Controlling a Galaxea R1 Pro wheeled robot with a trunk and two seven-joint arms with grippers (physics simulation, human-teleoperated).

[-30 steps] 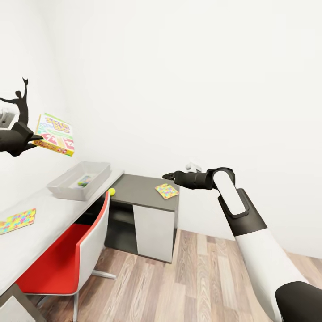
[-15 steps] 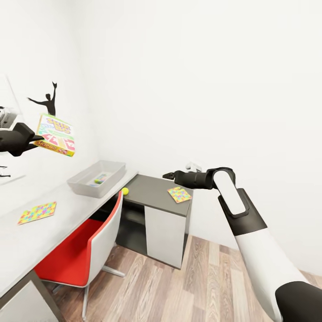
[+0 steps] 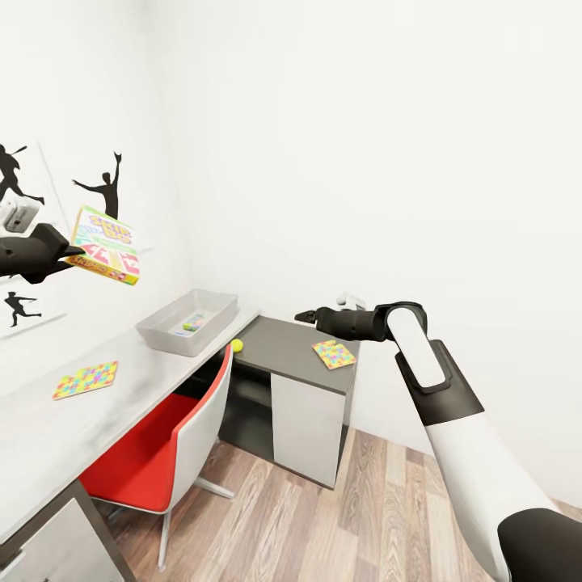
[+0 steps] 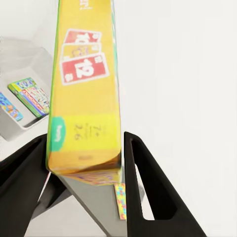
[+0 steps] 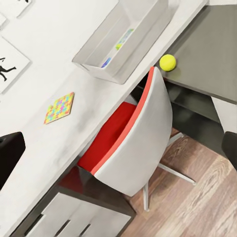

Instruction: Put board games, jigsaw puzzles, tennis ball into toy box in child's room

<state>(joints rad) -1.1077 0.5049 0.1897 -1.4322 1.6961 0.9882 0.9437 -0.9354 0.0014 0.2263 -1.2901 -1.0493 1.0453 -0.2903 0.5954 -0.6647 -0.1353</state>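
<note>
Yellow SKIP-BO box (image 4: 86, 94) sits clamped between left claw (image 4: 84, 163) fingers.

Pretty bright flat light all round me, white walls nearly blown out, only soft faint shadows under the chair (image 3: 174, 453) and desk, no glare, wide-angle stretch at my head view's edges, everything sharp

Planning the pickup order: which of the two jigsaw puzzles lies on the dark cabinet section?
The jigsaw puzzle near the right gripper; it lies on the dark grey cabinet top. The other puzzle lies on the pale desktop.
</note>
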